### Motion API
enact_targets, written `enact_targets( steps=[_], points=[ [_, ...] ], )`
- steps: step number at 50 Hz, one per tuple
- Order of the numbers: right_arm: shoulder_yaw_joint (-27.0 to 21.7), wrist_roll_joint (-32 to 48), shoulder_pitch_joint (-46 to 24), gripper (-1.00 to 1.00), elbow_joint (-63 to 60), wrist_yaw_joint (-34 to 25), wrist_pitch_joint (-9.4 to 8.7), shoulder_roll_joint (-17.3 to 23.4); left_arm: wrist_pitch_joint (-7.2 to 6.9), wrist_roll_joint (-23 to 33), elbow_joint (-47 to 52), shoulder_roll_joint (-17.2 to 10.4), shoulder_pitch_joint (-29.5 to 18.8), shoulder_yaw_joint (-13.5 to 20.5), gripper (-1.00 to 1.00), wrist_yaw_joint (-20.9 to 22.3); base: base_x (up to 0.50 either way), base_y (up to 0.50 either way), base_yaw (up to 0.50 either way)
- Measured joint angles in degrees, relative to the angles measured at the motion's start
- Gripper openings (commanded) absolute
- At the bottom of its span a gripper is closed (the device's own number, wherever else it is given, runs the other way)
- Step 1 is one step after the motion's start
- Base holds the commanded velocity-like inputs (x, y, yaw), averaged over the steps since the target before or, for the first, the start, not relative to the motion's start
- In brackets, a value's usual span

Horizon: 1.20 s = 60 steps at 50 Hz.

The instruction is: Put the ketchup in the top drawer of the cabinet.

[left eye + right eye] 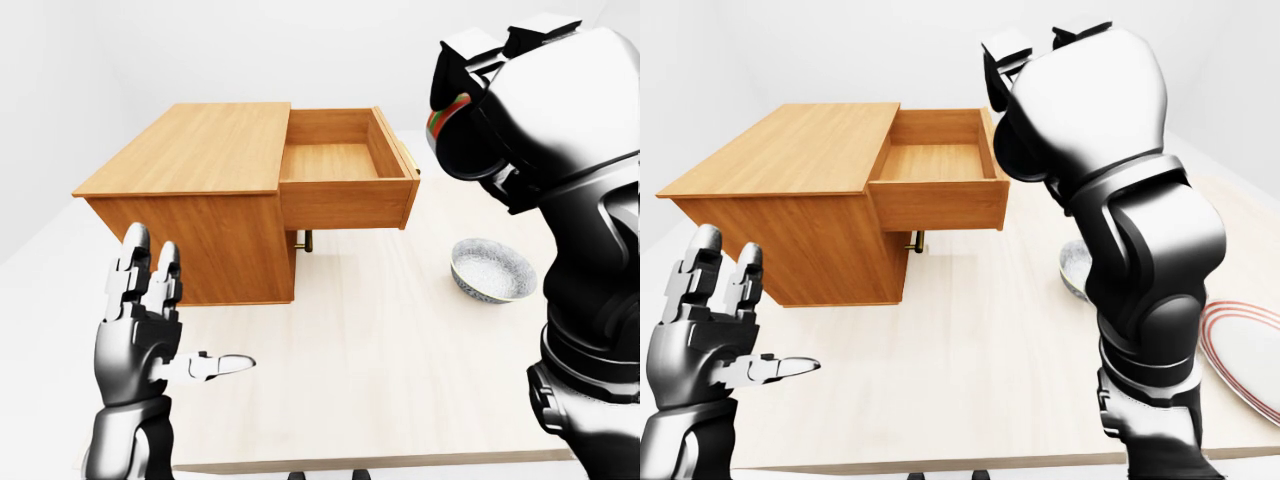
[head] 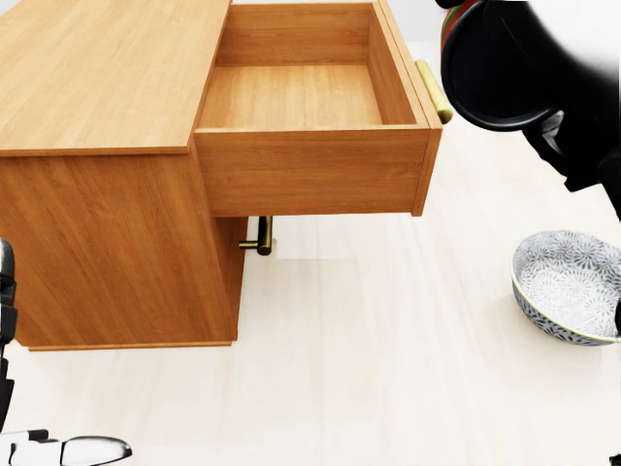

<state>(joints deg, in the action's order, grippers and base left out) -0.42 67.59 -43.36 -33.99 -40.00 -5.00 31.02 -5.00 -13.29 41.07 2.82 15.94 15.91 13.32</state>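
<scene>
ketchup [image 1: 447, 112]: clamped in our right hand [image 1: 520, 110], raised beyond the drawer's handle-side edge
drawer [image 2: 291, 97]: open, lay to the ketchup's left in head view
left hand [image 1: 140, 320]: fingers apart, holding nothing, farther off

Honey-brown wooden cabinet [image 1: 200, 190], grey-patterned bowl [image 2: 566, 286], red-green ketchup [image 1: 447, 108]
</scene>
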Motion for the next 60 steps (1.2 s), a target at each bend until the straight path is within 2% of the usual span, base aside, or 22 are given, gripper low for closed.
enact_targets(
  steps=[11,20,31,43,60],
  points=[
    [-3.01,-1.99,-18.15,-1.0,23.18,0.0,0.0,-3.79,0.0,-0.29,0.55,0.23,0.08,0.42,1.0,0.27,0.0,0.0,0.0],
    [-3.69,-7.52,-31.46,-1.0,44.55,0.0,0.0,-4.54,0.0,-0.43,0.16,0.12,-0.39,0.73,1.0,0.17,0.0,0.0,0.0],
    [-3.72,-15.86,-44.22,-1.0,71.29,0.0,0.0,-4.49,0.0,-0.65,-0.55,-0.16,-1.09,1.11,1.0,-0.22,0.0,0.0,0.0],
    [-3.13,-22.97,-51.02,-1.0,89.97,0.0,0.0,-4.69,0.0,-0.73,-0.37,-0.17,-0.88,1.01,1.0,-0.23,0.0,0.0,0.0],
    [-3.21,-30.17,-52.59,-1.0,100.69,0.0,0.0,-4.36,0.0,-0.35,-0.55,-0.15,-0.88,0.54,1.0,-0.35,0.0,0.0,0.0]
  ],
)
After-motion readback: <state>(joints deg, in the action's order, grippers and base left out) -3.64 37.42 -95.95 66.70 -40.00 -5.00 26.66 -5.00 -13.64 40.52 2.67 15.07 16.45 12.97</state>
